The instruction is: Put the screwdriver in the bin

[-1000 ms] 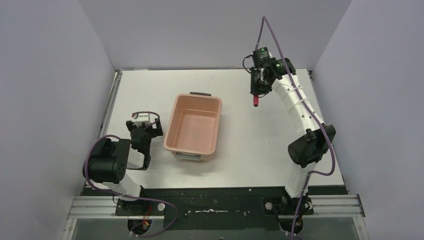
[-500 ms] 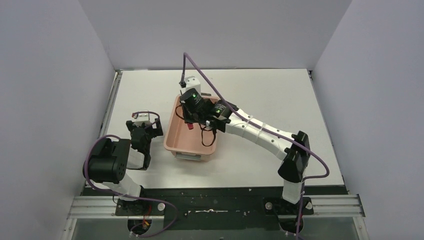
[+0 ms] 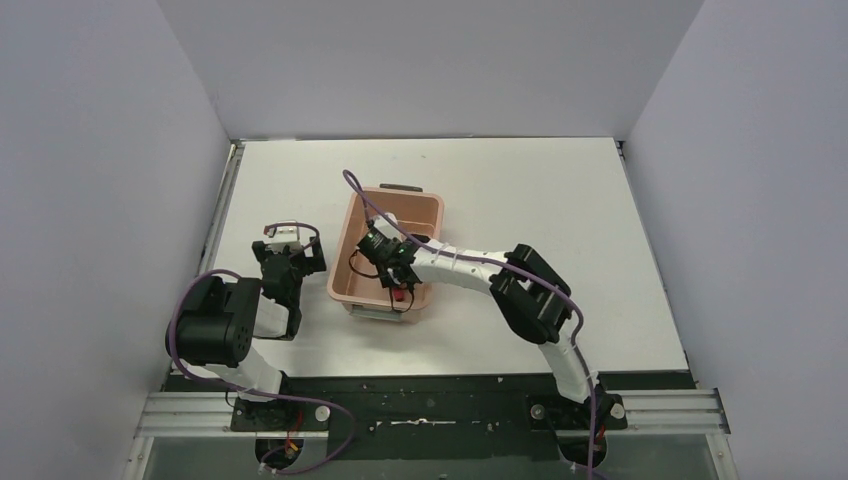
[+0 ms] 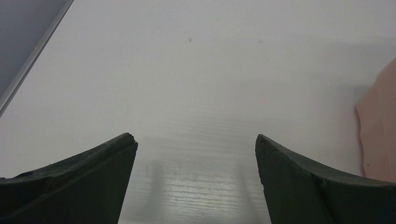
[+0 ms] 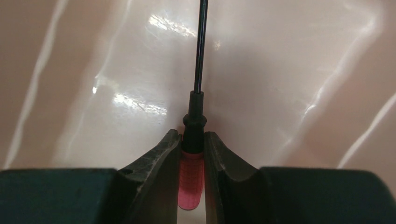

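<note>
Seeing the screwdriver [image 5: 190,177] pinched by its ribbed red handle in the right gripper [image 5: 192,137], jaws nearly closed, down inside the glossy salmon bin [image 5: 303,70]. Left gripper [image 4: 196,144] spread wide, empty, over matte white table [image 4: 187,70].

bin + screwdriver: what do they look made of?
The bin: probably moulded plastic, salmon-pink and glossy; its inner wall throws streaky white highlights. The screwdriver: the handle looks like red plastic with a fine grip texture and a matte black collar. The shaft is thin, dark and faintly shiny, likely metal.
</note>
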